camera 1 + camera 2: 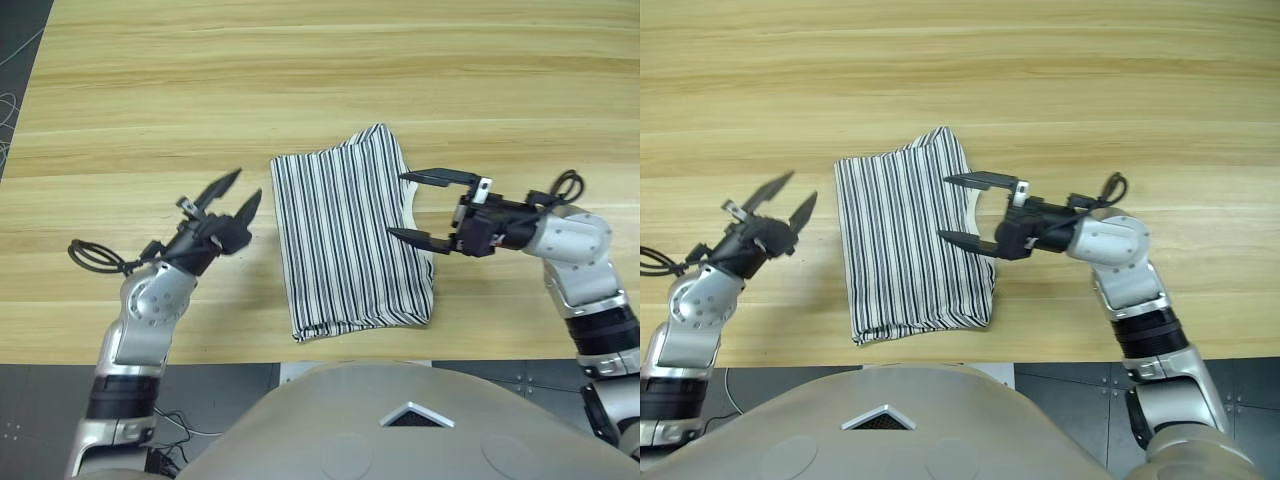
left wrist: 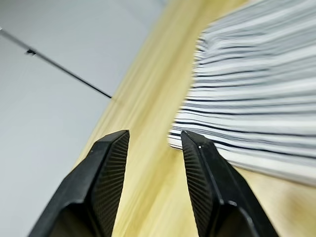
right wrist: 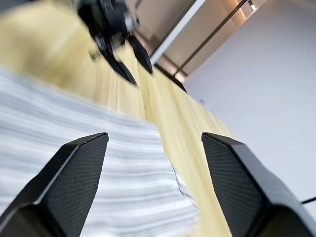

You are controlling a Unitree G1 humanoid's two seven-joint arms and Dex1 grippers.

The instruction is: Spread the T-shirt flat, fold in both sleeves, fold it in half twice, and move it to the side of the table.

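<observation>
I see the black-and-white striped T-shirt folded into a compact rectangle, lying flat near the table's front edge.

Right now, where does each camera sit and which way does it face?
Left eye view: on the head, looking forward and down at the folded T-shirt on the table; shows left claw and right claw, both open.
Right eye view: beside it, same scene.
Left wrist view: left wrist, looking past its own claw at the T-shirt's edge.
Right wrist view: right wrist, looking across the T-shirt toward the left claw, shared with the head views.
</observation>
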